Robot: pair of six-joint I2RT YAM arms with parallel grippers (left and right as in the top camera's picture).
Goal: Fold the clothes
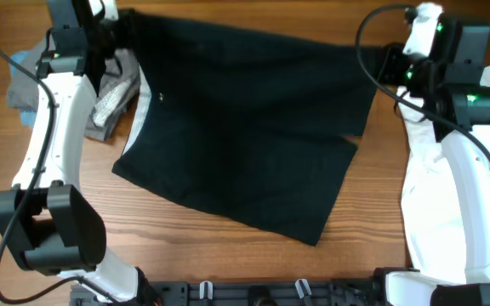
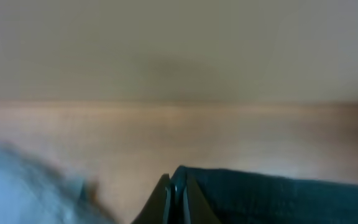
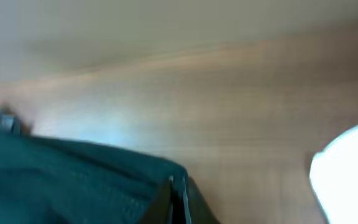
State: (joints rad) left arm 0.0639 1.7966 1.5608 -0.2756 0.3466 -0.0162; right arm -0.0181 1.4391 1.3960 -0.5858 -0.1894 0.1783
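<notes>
Table [image 1: 228, 255]: brown wood, seen from overhead, with clothes on it from left to right.
Grey shorts [image 1: 22, 81]: a bluish-grey heap at the far left edge, partly under the left arm; in the left wrist view it is a pale blur in the lower left corner.
Pale cloth [image 1: 111, 100]: a whitish, rough-looking piece just beside the black shorts' left edge; I cannot tell which garment it belongs to.
Left arm [image 1: 54, 127]: white with black joints, reaching from the near left corner up to the far left of the table.
Left gripper [image 2: 173, 190]: narrow, its two fingers pressed together on the far left corner of the black shorts; the view is blurred, but the dark cloth runs off to the right from the fingertips.
Black shorts [image 1: 245, 127]: held up in the air over the middle of the table, the far edge drawn out between the two grippers, the near edge slanting down toward the right, and a notch on the right side.
Right gripper [image 3: 179, 193]: narrow, its fingers pinched on the far right corner of the black shorts, with the cloth trailing to the left in its own view.
Right arm [image 1: 470, 161]: white, with green lights near the wrist, standing along the right edge.
White shirt [image 1: 428, 200]: lying at the right edge, under and beside the right arm, apart from the black shorts.
</notes>
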